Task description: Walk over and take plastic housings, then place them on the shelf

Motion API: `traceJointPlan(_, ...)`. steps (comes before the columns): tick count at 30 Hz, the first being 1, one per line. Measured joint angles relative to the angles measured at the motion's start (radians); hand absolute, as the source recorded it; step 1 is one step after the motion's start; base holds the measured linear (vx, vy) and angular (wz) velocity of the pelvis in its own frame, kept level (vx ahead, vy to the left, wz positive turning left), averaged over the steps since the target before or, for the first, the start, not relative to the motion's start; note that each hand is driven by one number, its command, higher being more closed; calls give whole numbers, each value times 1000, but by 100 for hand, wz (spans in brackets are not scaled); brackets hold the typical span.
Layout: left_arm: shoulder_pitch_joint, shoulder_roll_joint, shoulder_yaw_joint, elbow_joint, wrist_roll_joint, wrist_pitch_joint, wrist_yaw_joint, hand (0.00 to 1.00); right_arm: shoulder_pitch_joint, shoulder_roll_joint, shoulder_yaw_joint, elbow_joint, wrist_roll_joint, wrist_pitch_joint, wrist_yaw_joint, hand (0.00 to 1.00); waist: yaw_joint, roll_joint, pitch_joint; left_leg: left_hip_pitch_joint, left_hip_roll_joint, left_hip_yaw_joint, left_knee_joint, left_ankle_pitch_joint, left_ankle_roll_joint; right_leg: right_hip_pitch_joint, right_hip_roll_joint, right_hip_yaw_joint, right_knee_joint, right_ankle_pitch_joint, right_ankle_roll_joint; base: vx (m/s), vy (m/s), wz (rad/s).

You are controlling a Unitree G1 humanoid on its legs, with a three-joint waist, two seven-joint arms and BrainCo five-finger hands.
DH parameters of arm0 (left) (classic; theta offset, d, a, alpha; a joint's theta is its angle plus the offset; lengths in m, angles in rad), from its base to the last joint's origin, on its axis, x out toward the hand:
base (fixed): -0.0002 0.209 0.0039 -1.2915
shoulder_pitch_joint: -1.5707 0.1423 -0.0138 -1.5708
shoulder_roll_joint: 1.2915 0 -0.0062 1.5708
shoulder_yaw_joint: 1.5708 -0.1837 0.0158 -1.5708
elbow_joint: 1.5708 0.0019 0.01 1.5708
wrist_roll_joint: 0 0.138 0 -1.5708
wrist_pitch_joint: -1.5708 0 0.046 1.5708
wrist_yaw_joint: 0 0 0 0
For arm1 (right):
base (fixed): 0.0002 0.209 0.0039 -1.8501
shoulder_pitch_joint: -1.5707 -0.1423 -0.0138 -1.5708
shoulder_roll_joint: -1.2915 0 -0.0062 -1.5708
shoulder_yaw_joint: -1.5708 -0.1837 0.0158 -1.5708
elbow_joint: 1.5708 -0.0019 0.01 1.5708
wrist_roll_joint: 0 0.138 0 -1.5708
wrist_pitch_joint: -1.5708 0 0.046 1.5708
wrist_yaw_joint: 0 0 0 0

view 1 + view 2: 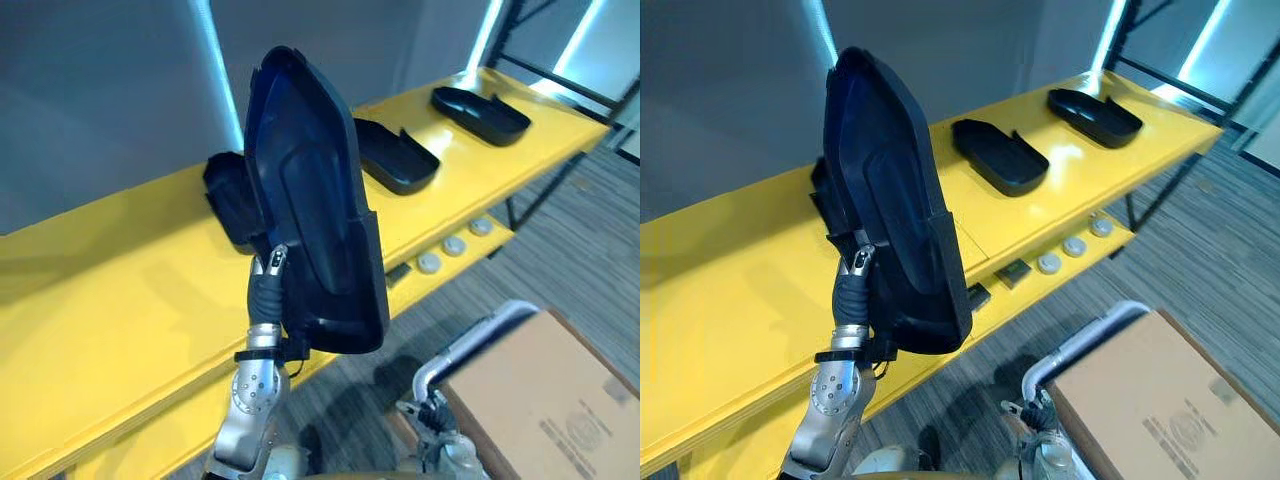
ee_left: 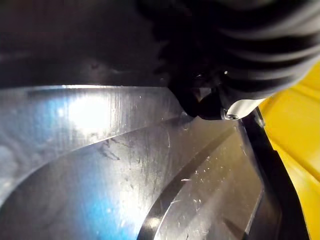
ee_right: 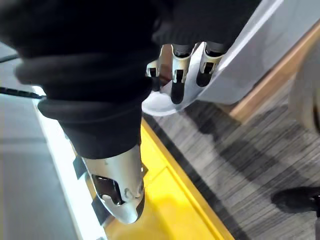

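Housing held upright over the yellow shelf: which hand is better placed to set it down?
Left. The left hand grips the housing above the yellow shelf, next to other housings lying there. The right hand has no hold on it.

The held housing (image 1: 320, 200) is moulded in dark plastic with a satin sheen. Fine scratches are seen across its smooth inner face in the left wrist view. The same dark, smooth plastic is seen in the housings on the shelf (image 1: 395, 155). The shelf (image 1: 120, 300) is coated in glossy yellow, and its front edge is yellow too. The left hand (image 1: 858, 262) is sheathed at the wrist in a matt, ribbed, rubber-like cover. The box (image 1: 550, 400) is made of matt brown cardboard. The floor (image 1: 560, 240) is covered in rough, striped grey carpet.
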State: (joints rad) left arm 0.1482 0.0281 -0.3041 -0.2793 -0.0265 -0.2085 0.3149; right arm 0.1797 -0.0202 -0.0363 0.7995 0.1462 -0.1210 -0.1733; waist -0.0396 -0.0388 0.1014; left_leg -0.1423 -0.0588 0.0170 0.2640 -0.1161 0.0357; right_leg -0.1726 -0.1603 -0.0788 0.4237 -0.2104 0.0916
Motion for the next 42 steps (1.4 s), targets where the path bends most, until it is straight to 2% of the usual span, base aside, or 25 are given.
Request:
traceJointPlan(1,1,3,1,-1,0,-2,1,100,14,6,-4,-2,1,-3,-4,0,3,-23,-5,0,-16,-9,6,-6,-7,-2,-11,-3,-18,13,-9,171,-242,74)
traceJointPlan(2,12,-15,1,1,1,-3,6,100,19,-1,-5,-3,1,0,-10,0,5,-11,-7,-2,-3,-42,25,-22,-29,16,-7,-47,-17,3,-15,175,-247,50)
traceJointPlan(5,36,-38,0,-16,-1,-4,0,100,20,-17,0,-60,0,1,2,0,16,23,-16,-9,38,-72,22,-24,-46,47,36,-99,-78,15,-40,130,-205,30)
traceJointPlan(7,42,-54,-11,-31,-2,-6,-11,100,25,-17,-3,-61,0,18,-3,0,35,28,-19,9,53,-81,-7,-17,-57,79,52,-118,-112,22,-50,86,-160,22)
traceJointPlan(10,53,-54,-20,-44,-3,-9,-15,100,52,-16,-3,-69,0,17,0,0,53,24,-24,38,56,-103,-62,3,-74,118,57,-146,-146,24,-53,55,-95,24)
traceJointPlan(14,66,-51,-28,-48,-11,-6,-31,100,76,-12,-3,-68,0,19,-5,0,54,11,-28,32,38,-179,-90,44,-81,152,51,-225,-183,29,-61,41,-56,54)
traceJointPlan(17,76,-49,-27,-53,-12,-6,-30,100,86,-7,-4,-68,0,21,-21,0,53,-2,-27,-2,35,-162,-73,65,-104,165,37,-287,-183,29,-61,-61,-9,74)
traceJointPlan(18,76,-49,-27,-58,-12,-6,-31,100,87,-8,-7,-67,0,21,-28,0,53,-4,-25,-21,67,-74,-56,32,-63,165,35,-311,-185,32,-65,-124,39,58)
traceJointPlan(20,75,-38,-27,-63,-25,-6,-31,100,73,-12,-7,-50,0,16,-30,0,54,-13,-19,-68,159,92,48,7,-26,154,21,-332,-178,31,-68,-102,97,34)
traceJointPlan(21,75,-30,-27,-63,-34,-7,-32,100,53,-15,-6,-28,0,14,-33,0,52,-18,-17,-79,190,118,94,2,-19,151,8,-330,-173,34,-62,-74,161,12)
traceJointPlan(25,75,-14,-27,-56,-57,-7,-50,100,-14,-32,3,36,-1,9,-36,0,38,-19,-19,-82,291,60,153,-13,-50,146,-52,-318,-190,67,-6,-54,367,9)
traceJointPlan(26,75,-16,-28,-44,-70,-9,-52,100,-35,-29,9,57,-1,11,-29,0,32,-10,-24,-71,300,11,111,-9,-92,145,-71,-315,-201,89,30,1,615,7)
traceJointPlan(27,74,-24,-28,-25,-83,-10,-50,100,-50,-31,12,63,-1,11,-20,0,34,7,-39,-51,274,-29,67,-44,-187,137,-90,-300,-219,116,69,25,508,3)
traceJointPlan(29,67,5,-5,9,-95,-9,-43,100,-77,16,28,89,-3,12,-11,0,31,-37,-44,-91,202,-10,107,-51,-155,141,-134,-268,-295,189,77,30,442,4)
traceJointPlan(31,63,15,-10,25,-103,-7,-39,100,-101,29,29,91,-22,12,1,0,36,-55,-39,-129,170,7,193,-89,-122,148,-162,-245,-335,263,76,-26,435,-12)
traceJointPlan(33,65,18,-20,28,-100,-7,-41,100,-112,21,30,89,-48,11,1,0,61,-37,-33,-128,164,55,232,-137,-84,132,-169,-234,-334,316,-21,-83,422,-64)
traceJointPlan(34,66,20,-23,27,-97,-9,-48,100,-122,14,42,89,-68,14,1,0,70,-22,-27,-111,162,95,212,-143,-61,100,-177,-232,-298,310,-100,-107,352,-64)
traceJointPlan(35,66,25,-25,30,-95,-9,-51,100,-128,14,47,89,-79,14,2,0,57,-16,-22,-93,149,108,186,-131,-39,61,-156,-185,-154,212,-38,-98,316,-44)
traceJointPlan(36,66,25,-29,35,-90,-8,-51,100,-123,14,47,89,-79,14,2,0,51,-15,-21,-82,141,110,169,-125,-28,50,-130,-160,-96,161,-12,-95,273,-21)
traceJointPlan(37,67,25,-43,40,-86,-9,-53,100,-115,12,47,89,-79,14,3,0,53,-17,-22,-59,126,117,133,-115,-20,41,-72,-122,-34,76,-1,-71,179,-11)
traceJointPlan(38,66,25,-56,41,-78,-9,-54,100,-108,11,47,88,-79,14,2,0,50,-20,-25,-46,109,121,98,-100,-15,45,-18,-103,-21,19,0,-71,163,-12)
traceJointPlan(39,64,24,-63,41,-76,-9,-56,100,-104,12,47,84,-79,14,2,0,49,-21,-25,-44,103,121,86,-92,-12,46,6,-95,-29,-2,-7,-34,78,-1)
traceJointPlan(40,63,22,-72,41,-74,-9,-55,100,-96,13,47,73,-78,13,3,0,50,-25,-26,-44,89,119,75,-79,-8,48,54,-65,-58,-38,-33,-25,61,16)
traceJointPlan(41,62,13,-83,43,-70,-3,-55,100,-88,10,45,66,-77,13,2,0,39,-10,-17,-43,85,97,75,-64,-7,65,93,5,-81,-43,-45,-9,29,30)
traceJointPlan(42,62,13,-85,43,-63,-2,-55,100,-80,13,45,60,-77,14,2,0,31,-7,-15,-42,78,84,72,-58,-6,72,102,22,-86,-41,-50,5,3,55)
